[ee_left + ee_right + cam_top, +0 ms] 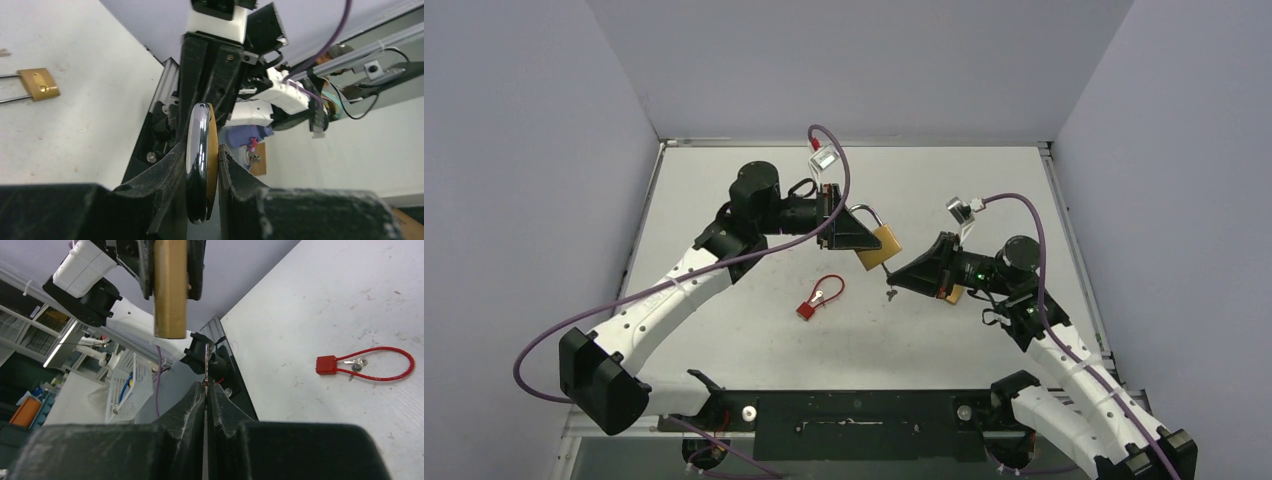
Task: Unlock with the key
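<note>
My left gripper (860,236) is shut on a brass padlock (879,246) with a chrome shackle and holds it above the table's middle. In the left wrist view the padlock (202,160) sits edge-on between the fingers. My right gripper (898,281) is shut on a small silver key (890,293), just below and right of the padlock. In the right wrist view the thin key (206,358) sticks out from the closed fingertips, and the padlock body (170,286) hangs above it, a little to the left and apart from it.
A red cable lock (820,297) with small keys lies on the table left of the key; it also shows in the right wrist view (366,364). A second brass padlock (954,294) lies under my right gripper, and shows in the left wrist view (38,84).
</note>
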`<state>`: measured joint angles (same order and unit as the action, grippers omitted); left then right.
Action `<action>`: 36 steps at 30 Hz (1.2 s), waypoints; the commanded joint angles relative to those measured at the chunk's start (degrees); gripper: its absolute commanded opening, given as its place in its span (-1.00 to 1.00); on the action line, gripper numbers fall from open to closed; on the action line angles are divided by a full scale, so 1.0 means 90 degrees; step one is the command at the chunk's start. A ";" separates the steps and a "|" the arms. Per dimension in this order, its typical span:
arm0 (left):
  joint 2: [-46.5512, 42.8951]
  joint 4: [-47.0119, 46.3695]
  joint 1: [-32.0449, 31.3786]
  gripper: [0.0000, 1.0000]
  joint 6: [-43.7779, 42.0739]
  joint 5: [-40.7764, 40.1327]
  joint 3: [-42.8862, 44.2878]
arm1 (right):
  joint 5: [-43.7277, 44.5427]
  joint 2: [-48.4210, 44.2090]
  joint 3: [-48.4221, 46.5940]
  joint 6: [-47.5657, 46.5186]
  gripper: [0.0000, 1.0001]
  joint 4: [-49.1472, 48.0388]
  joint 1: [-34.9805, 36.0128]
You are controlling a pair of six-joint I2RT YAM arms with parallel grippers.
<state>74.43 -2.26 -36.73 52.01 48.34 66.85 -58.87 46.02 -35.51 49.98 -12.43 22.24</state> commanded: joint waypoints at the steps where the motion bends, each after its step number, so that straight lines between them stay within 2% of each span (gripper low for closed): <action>1: -0.0055 -0.0314 0.0057 -1.00 0.0396 0.0844 0.0771 | -0.0106 0.0080 -0.0363 0.0221 -1.00 -0.0591 0.0253; 11: 0.0060 -0.0301 0.0139 -1.00 0.0480 0.1007 0.0670 | -0.0474 -0.0137 -0.0609 0.0010 -1.00 -0.0547 0.0297; 19: 0.0021 -0.0173 0.0204 -1.00 0.0364 0.1006 0.0562 | -0.0486 -0.0098 -0.0909 -0.0582 -1.00 0.0255 0.0400; 36: -0.0123 -0.0228 0.0263 -1.00 0.0393 0.1162 0.0482 | -0.0089 0.0010 -0.0830 -0.0355 -1.00 -0.0018 0.0410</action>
<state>76.14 0.27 -34.98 55.09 56.88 70.04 -61.54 46.54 -41.47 46.33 -8.91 25.61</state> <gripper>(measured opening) 0.200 0.034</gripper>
